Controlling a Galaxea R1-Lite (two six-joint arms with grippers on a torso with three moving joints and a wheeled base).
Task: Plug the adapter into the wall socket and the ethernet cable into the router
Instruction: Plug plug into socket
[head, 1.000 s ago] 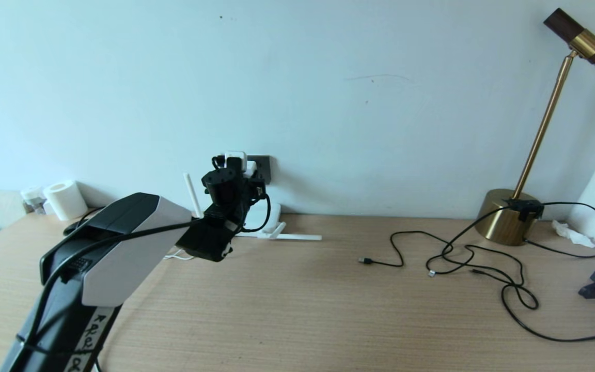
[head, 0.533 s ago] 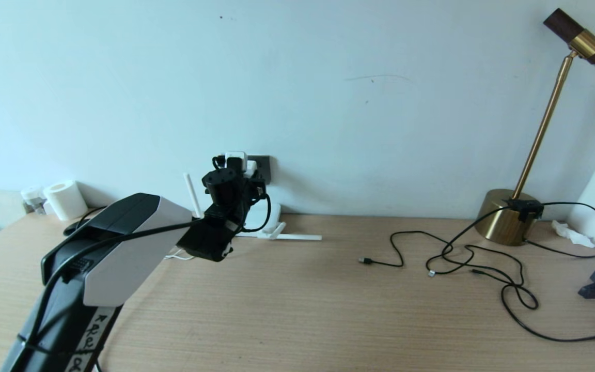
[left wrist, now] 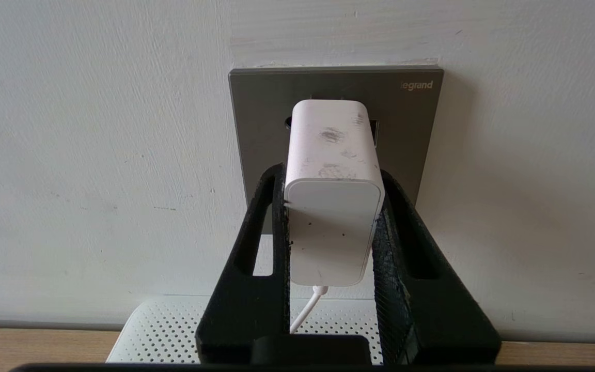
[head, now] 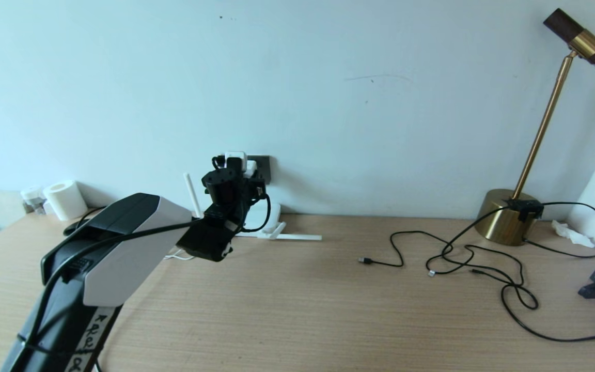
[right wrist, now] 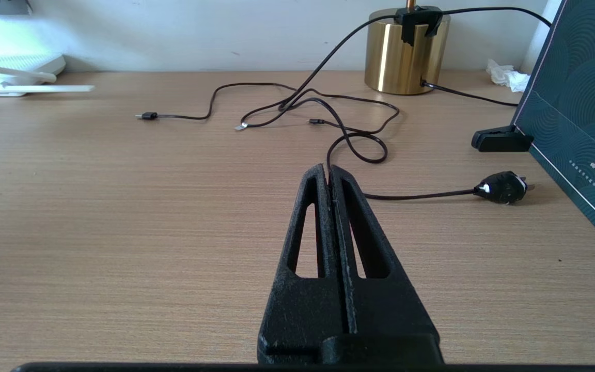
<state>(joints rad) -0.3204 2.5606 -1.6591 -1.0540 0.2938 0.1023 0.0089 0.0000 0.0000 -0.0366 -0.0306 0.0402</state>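
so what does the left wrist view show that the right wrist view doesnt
Only the left wrist view: the left gripper shut on the adapter, pressed against the grey wall socket, with its white cord hanging down.

Only the right wrist view: the right gripper shut and holding nothing, thin black cables on the table, a brass lamp base, a black plug, a dark box.

Both: the router by the wall, and the table.
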